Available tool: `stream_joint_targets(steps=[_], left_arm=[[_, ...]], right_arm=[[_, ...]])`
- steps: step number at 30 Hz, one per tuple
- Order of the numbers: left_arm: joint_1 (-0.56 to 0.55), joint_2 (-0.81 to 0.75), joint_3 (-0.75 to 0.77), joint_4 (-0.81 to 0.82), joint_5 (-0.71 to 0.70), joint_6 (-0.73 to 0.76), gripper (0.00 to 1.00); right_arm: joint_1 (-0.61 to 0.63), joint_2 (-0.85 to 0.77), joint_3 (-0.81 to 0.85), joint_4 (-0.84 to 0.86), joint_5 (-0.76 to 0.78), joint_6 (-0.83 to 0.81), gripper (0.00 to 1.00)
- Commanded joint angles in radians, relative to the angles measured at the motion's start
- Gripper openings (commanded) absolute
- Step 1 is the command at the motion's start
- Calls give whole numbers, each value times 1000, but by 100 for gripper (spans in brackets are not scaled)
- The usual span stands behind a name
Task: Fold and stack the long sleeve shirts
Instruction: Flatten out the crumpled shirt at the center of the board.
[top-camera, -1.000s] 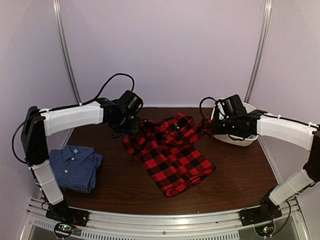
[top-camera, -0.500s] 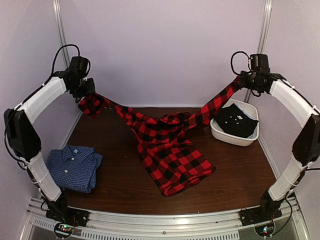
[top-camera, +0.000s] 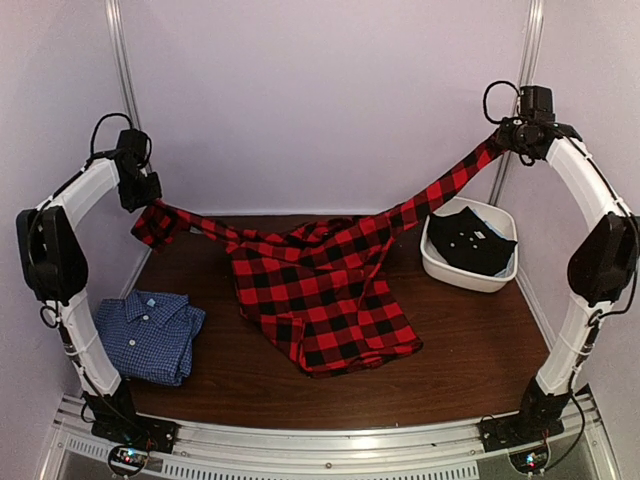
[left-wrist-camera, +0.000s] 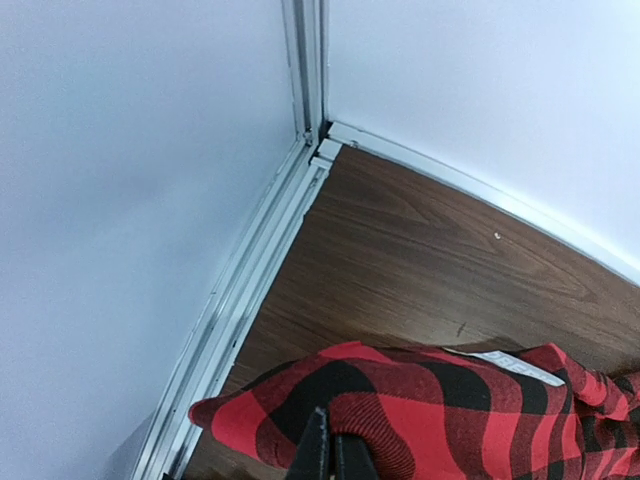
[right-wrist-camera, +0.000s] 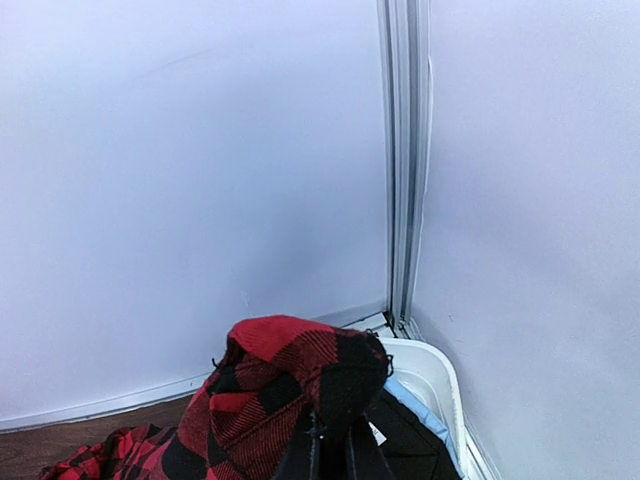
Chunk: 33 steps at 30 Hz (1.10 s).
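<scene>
The red-and-black plaid flannel shirt (top-camera: 320, 300) hangs stretched between both arms, its lower half resting on the table. My left gripper (top-camera: 143, 200) is raised at the far left and shut on one sleeve end (left-wrist-camera: 340, 410). My right gripper (top-camera: 503, 142) is raised high at the far right and shut on the other sleeve end (right-wrist-camera: 300, 370). The blue fine-check shirt (top-camera: 150, 335) lies folded on the table at the near left, apart from both grippers.
A white tub (top-camera: 478, 270) holding a dark garment (top-camera: 468, 240) stands at the back right, below the right sleeve; it also shows in the right wrist view (right-wrist-camera: 430, 375). Walls and metal corner rails (left-wrist-camera: 305, 70) close in the back and sides.
Both arms rose and spread wider from the table centre, pulling the sleeves out. The plaid shirt's body has spread flatter and shifted left on the table.
</scene>
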Motion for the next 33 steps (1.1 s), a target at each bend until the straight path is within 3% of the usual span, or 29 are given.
stream_joint_targets(steps=[1,5,11,16,21,33], left_arm=[[27,25,36,20,35,38,2],[19,58,28,38,154,48,3],[-71,114,15,43,180,66,17],[-149,127,-4,62,178,70,39],[-228,123,-21,60,177,60,51],[-618,7,-312,175,208,-83,53]], right_arm=[[-22,45,20,-29,-41,1,0],[0,67,-28,-11,-136,11,1],[87,94,-113,-13,-130,-22,20],[139,28,-263,39,-130,-19,46],[208,-52,-395,68,-133,-22,60],[477,-316,-891,221,-182,76,63]])
